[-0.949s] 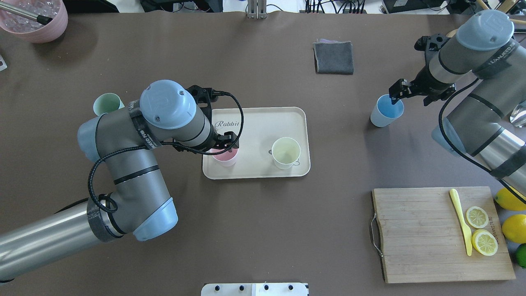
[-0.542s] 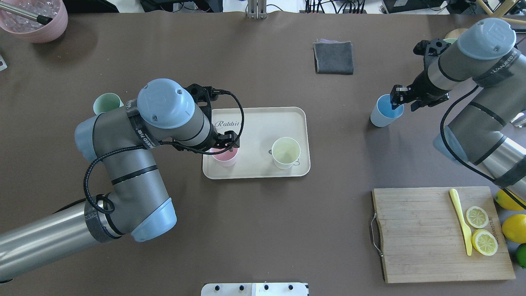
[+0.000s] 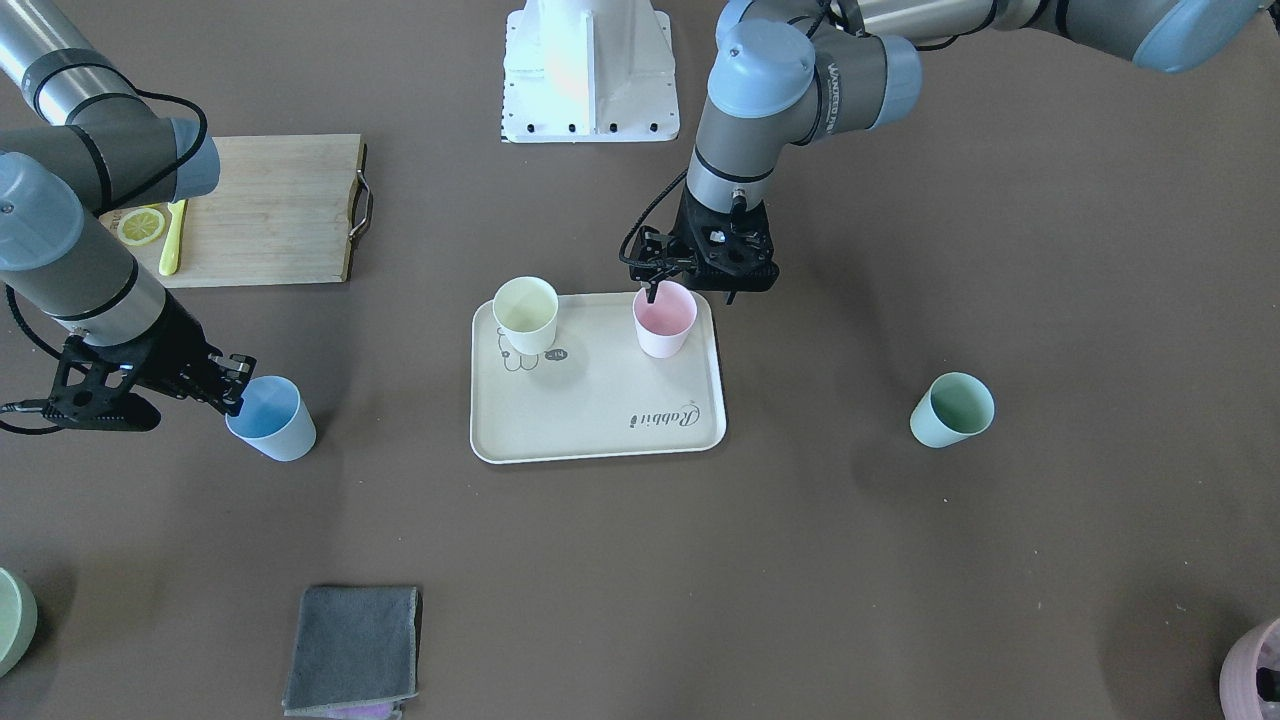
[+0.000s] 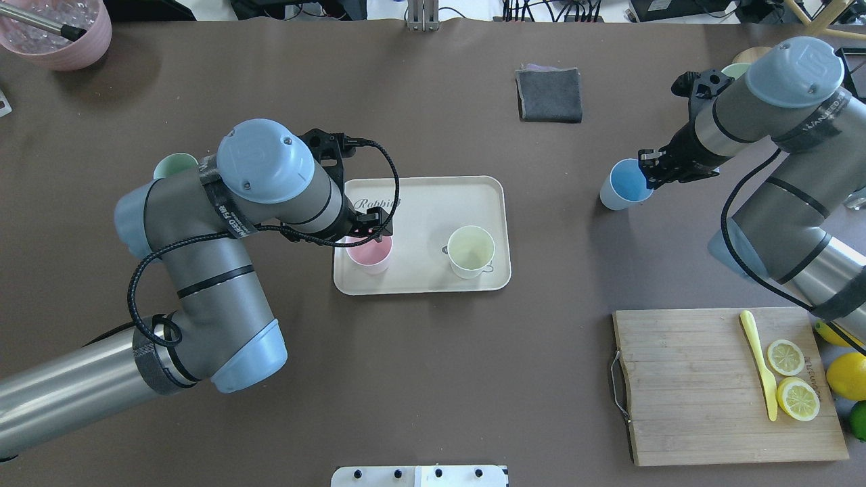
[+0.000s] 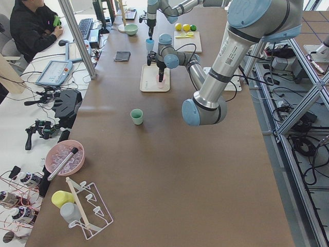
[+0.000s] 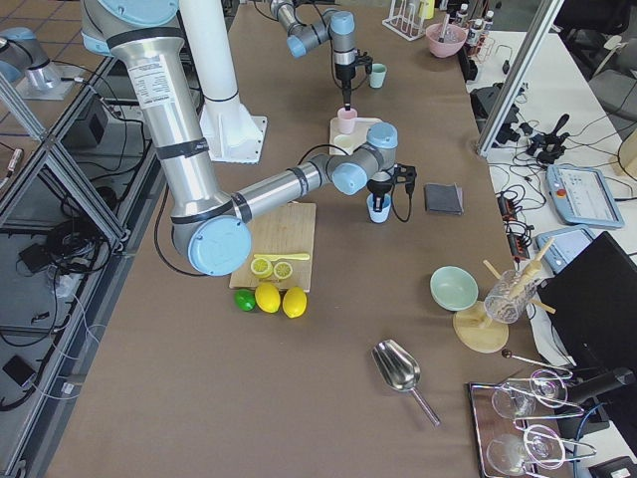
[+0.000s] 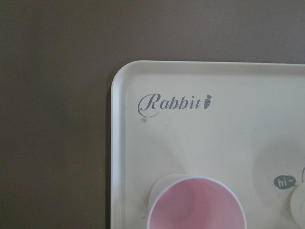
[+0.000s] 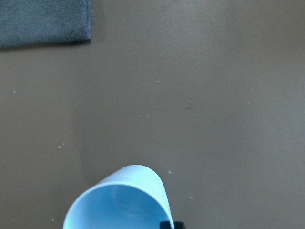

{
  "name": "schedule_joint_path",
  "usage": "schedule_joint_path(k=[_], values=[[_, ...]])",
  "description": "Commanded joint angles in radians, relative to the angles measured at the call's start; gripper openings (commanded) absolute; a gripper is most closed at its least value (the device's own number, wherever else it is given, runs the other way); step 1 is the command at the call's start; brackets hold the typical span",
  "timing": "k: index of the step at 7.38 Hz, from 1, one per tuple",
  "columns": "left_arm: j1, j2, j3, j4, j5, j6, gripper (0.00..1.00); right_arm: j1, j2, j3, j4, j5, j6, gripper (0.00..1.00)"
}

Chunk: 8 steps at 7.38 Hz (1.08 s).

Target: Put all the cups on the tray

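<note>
The cream tray (image 4: 433, 196) (image 3: 600, 425) holds the pale yellow cup (image 4: 471, 251) (image 3: 525, 314) and the pink cup (image 4: 369, 255) (image 3: 664, 318), both upright. My left gripper (image 4: 374, 233) (image 3: 655, 290) hovers at the pink cup's rim. No finger shows in the left wrist view, where the pink cup (image 7: 196, 205) stands free, so the gripper looks open. My right gripper (image 4: 648, 169) (image 3: 235, 390) is shut on the rim of the light blue cup (image 4: 624, 184) (image 8: 119, 200), right of the tray. The mint green cup (image 3: 952, 409) (image 4: 174, 166) stands on the table beyond the left arm.
A grey cloth (image 4: 549, 93) lies behind the tray. A wooden cutting board (image 4: 703, 385) with lemon slices and a yellow knife sits front right, lemons (image 4: 846, 375) beside it. A pink pot (image 4: 57, 34) is at the far left corner.
My left arm has drawn up and back a little while the pink cup stays put on the tray. My right gripper has closed on the rim of the blue cup.
</note>
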State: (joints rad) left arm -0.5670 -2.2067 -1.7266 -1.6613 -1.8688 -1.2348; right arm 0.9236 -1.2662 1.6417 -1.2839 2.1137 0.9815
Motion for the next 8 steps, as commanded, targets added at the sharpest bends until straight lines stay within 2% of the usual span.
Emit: schedule_joint_path(k=[1,2,3,5,6,7,8], values=[[-0.001,0.001,0.001,0.000,0.000,0.000,0.98,0.015,0.011,0.009,-0.005,0.015,0.000,0.00],[-0.001,0.002,-0.001,0.000,0.000,0.000,0.98,0.044,0.022,0.035,-0.017,0.064,0.002,0.00],[-0.008,0.005,-0.004,-0.001,0.002,0.011,0.98,0.050,0.069,0.047,-0.079,0.083,0.005,0.00],[-0.088,0.074,-0.056,-0.009,0.000,0.227,0.98,0.016,0.164,0.043,-0.155,0.074,0.081,0.00],[-0.144,0.091,-0.056,-0.021,0.000,0.271,0.98,-0.024,0.197,0.038,-0.157,0.046,0.154,0.00],[-0.268,0.094,-0.053,-0.024,-0.025,0.300,0.98,-0.069,0.221,0.032,-0.157,-0.004,0.214,0.00],[-0.356,0.119,-0.051,-0.028,-0.099,0.437,0.98,-0.109,0.261,0.003,-0.157,-0.036,0.270,0.00]])
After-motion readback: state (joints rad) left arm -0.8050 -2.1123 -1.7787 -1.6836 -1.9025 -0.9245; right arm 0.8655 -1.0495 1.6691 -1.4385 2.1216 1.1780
